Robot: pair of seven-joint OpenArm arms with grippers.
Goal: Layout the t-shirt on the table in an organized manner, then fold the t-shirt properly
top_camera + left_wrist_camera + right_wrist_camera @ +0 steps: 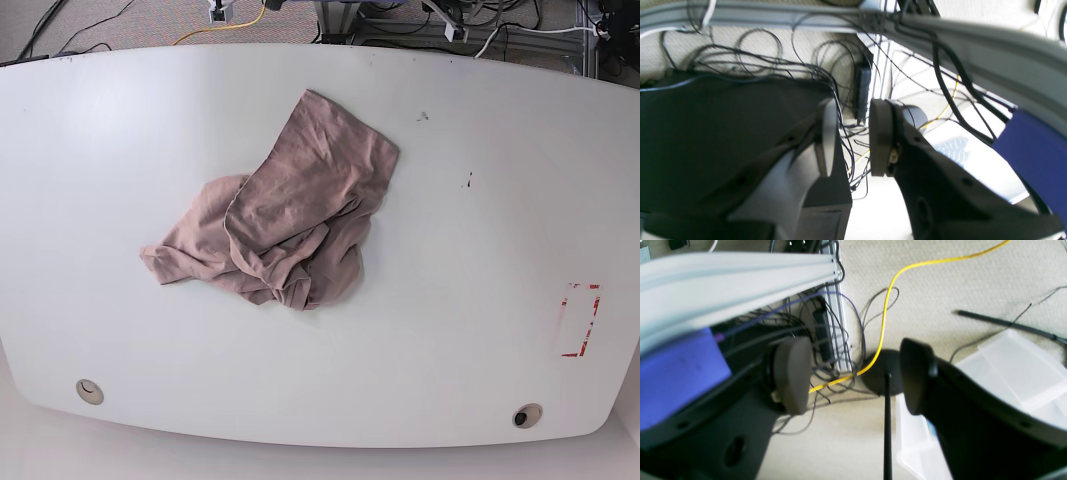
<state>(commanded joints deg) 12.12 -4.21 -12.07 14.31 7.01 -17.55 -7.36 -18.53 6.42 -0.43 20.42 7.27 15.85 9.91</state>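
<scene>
T-shirt [285, 225] shows crumpled only from base; wrists see floor.

This is a robotics lab or test workspace. A large white table [480, 200] with a red rectangular mark [579, 320] taped on it stands on beige carpet [940, 283]. Loose black cables [766, 63] and a yellow cable [885, 313] sprawl over the floor around aluminium frame rails [836, 323], beside clear plastic bins [1013, 366].
</scene>
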